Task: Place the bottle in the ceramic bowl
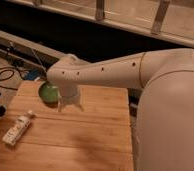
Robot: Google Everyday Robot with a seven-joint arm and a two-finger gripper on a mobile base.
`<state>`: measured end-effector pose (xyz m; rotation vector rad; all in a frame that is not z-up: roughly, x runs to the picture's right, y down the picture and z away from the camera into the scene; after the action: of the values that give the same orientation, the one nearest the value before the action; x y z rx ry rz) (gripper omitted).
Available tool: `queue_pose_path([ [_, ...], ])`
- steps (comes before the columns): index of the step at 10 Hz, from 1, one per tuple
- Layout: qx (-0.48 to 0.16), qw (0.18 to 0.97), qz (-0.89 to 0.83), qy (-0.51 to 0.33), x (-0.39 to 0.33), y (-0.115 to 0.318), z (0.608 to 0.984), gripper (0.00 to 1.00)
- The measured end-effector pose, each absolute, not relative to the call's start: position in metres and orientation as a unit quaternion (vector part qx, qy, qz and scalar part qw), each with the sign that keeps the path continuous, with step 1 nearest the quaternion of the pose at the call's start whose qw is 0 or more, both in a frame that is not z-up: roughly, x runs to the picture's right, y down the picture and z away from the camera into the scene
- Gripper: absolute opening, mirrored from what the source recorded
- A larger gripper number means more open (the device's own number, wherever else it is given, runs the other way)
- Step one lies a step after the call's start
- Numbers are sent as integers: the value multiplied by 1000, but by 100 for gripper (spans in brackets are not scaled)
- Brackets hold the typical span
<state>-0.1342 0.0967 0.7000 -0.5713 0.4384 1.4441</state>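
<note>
Hovering beside bowl (48,92), gripper (70,106) gaping, empty — bottle (19,129) lying on table (90,140), likely light, slippery; gripping mid-label seeming best.

Wooden table (85,137) with bottle (18,128) and ceramic bowl (46,93); gripper (70,106) beside bowl

I see the bottle (17,129) lying on its side at the table's (90,145) left, white with an orange-printed label, angled toward the bowl (46,93). The bowl is green, glossy, upright and apart from the bottle. My gripper (70,106) hangs spread and empty just beside the bowl.
</note>
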Motion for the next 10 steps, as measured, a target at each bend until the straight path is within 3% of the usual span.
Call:
queue_pose_path([
  [7,-262,722,623,145,-311,97,713,65],
  [10,-257,726,621,147,-317,95,715,65],
])
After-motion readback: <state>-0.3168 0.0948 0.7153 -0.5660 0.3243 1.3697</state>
